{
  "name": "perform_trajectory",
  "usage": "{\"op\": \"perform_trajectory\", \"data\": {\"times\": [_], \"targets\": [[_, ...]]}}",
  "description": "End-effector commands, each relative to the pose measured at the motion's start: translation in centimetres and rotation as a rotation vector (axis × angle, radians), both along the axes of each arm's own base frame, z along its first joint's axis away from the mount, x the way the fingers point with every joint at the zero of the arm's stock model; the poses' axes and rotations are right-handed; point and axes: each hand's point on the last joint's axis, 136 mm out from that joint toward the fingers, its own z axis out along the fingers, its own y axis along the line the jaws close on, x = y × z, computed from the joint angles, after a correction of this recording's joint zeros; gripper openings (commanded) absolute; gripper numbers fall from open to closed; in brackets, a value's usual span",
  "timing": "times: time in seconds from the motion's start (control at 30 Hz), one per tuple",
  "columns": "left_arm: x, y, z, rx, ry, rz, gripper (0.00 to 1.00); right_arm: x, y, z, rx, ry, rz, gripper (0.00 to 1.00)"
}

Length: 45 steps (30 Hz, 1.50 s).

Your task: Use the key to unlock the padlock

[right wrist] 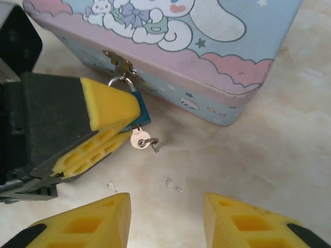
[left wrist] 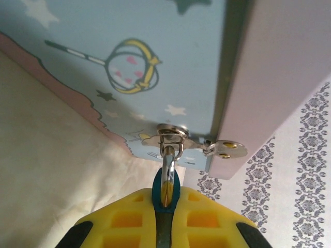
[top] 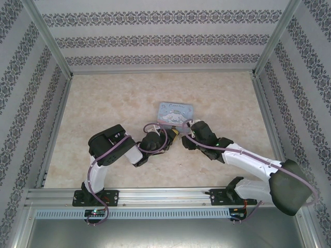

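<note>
teal padlock [right wrist: 141, 117], pastel-blue cartoon tin [right wrist: 243, 70]

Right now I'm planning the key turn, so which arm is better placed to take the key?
Right. The left tool is shut on the padlock, steadying it at the hasp of the tin. The right tool stands open, empty, facing the key at the padlock's free end.
</note>
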Motion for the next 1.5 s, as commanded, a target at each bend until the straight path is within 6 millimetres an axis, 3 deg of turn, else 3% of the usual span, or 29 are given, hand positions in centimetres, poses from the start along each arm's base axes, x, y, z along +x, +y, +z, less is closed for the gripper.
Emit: {"op": "perform_trajectory", "data": {"times": [0.0,0.27,0.53,0.97,1.13,1.4,1.47], "targets": [[-0.4,0.2,-1.6,0.082,0.053,-0.042,0.00,0.4,0.2,0.2,-0.080,-0.059,0.079,0.40],[-0.7,-0.3,-1.8,0.092,0.076,-0.070,0.00,0.3,1.8,-1.3,-0.110,-0.054,0.167,0.35],[-0.8,-0.4,-1.7,0.087,0.080,-0.076,0.00,1.0,1.9,-3.3,-0.180,-0.034,0.160,0.34],[-0.8,-0.4,-1.6,0.079,0.079,-0.080,0.00,2.9,2.8,-3.5,-0.219,-0.050,0.138,0.33],[-1.0,-0.4,-1.6,0.076,0.080,-0.087,0.00,3.8,3.5,-3.2,-0.218,-0.055,0.141,0.25],[-1.1,-0.3,-1.5,0.069,0.081,-0.084,0.00,4.4,4.8,-2.4,-0.148,-0.032,0.161,0.02],[-1.1,-0.3,-1.5,0.067,0.081,-0.084,0.00,4.3,4.9,-2.2,-0.101,-0.013,0.162,0.00]]}}
